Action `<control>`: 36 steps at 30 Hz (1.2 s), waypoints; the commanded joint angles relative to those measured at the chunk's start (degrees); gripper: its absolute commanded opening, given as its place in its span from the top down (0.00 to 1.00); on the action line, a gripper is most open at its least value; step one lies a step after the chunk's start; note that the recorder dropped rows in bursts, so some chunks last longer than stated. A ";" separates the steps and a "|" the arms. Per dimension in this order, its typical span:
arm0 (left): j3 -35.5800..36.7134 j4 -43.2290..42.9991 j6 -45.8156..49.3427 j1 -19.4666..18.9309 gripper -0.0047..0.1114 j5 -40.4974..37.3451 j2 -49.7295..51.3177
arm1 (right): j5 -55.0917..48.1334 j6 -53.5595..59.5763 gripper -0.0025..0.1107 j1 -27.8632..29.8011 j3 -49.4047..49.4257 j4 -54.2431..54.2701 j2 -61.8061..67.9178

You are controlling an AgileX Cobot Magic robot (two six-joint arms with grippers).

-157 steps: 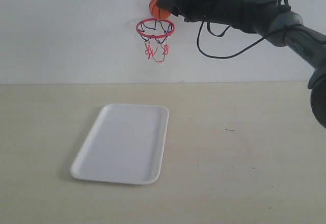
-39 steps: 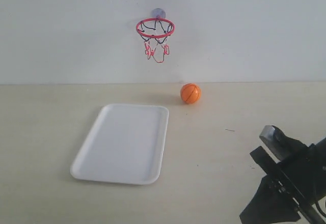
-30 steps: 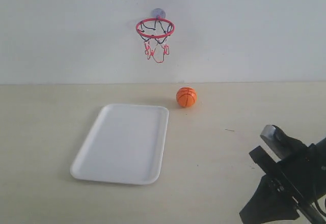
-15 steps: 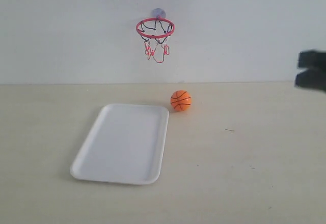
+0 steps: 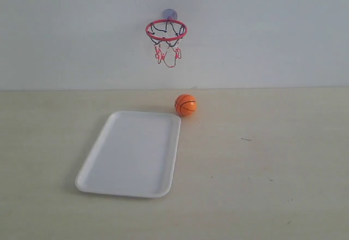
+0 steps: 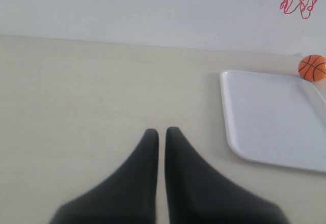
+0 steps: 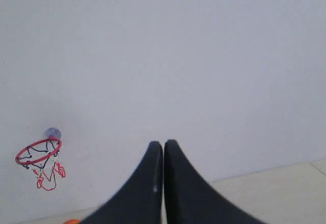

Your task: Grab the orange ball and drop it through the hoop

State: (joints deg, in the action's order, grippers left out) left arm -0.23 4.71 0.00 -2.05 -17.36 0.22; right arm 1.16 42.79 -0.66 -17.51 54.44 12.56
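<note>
The orange ball (image 5: pixel 185 105) lies on the table by the far right corner of the white tray, below and a little right of the hoop (image 5: pixel 166 30), which is fixed high on the wall. The left wrist view shows the ball (image 6: pixel 312 67) beyond the tray and a bit of the hoop's net (image 6: pixel 299 1). My left gripper (image 6: pixel 161 132) is shut and empty, low over the table. In the right wrist view my right gripper (image 7: pixel 163 144) is shut and empty, facing the wall, with the hoop (image 7: pixel 38 152) off to one side. Neither gripper shows in the exterior view.
A flat white tray (image 5: pixel 131 153) lies on the beige table left of centre; the left wrist view shows the same tray (image 6: pixel 275 117). A plain white wall (image 5: pixel 262 33) closes the back of the table.
The ball has rolled left along the table toward the tray's corner. The right arm, low at the right edge a second ago, rose and left the exterior view.
</note>
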 commanded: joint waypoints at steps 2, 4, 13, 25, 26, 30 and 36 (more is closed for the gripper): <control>0.23 0.31 -0.39 -0.15 0.92 0.68 -0.22 | -1.16 -1.96 0.98 0.14 4.24 -0.26 -7.36; 0.23 0.31 -0.39 -0.15 0.92 0.68 -0.22 | -3.31 -4.64 0.98 0.14 4.85 -4.04 -8.51; 0.23 0.31 -0.39 -0.15 0.92 0.68 -0.22 | -4.74 -44.68 0.98 0.14 14.19 -50.31 -12.56; 0.23 0.31 -0.39 -0.15 0.92 0.68 -0.22 | -19.78 -42.79 0.98 0.14 17.51 -50.31 -12.56; 0.23 0.31 -0.39 -0.15 0.92 0.68 -0.22 | -20.05 -42.79 0.98 0.14 17.51 -50.31 -12.56; 0.23 0.31 -0.39 -0.15 0.92 0.68 -0.22 | -20.05 -42.79 0.98 0.14 17.51 -50.31 -12.56; 0.23 0.31 -0.39 -0.15 0.92 0.68 -0.22 | -20.05 -42.27 0.98 -2.53 17.51 -50.31 -12.56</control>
State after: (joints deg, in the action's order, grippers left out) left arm -0.23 4.71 0.00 -2.05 -17.36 0.22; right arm -19.00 0.00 -1.47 -0.01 4.63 0.27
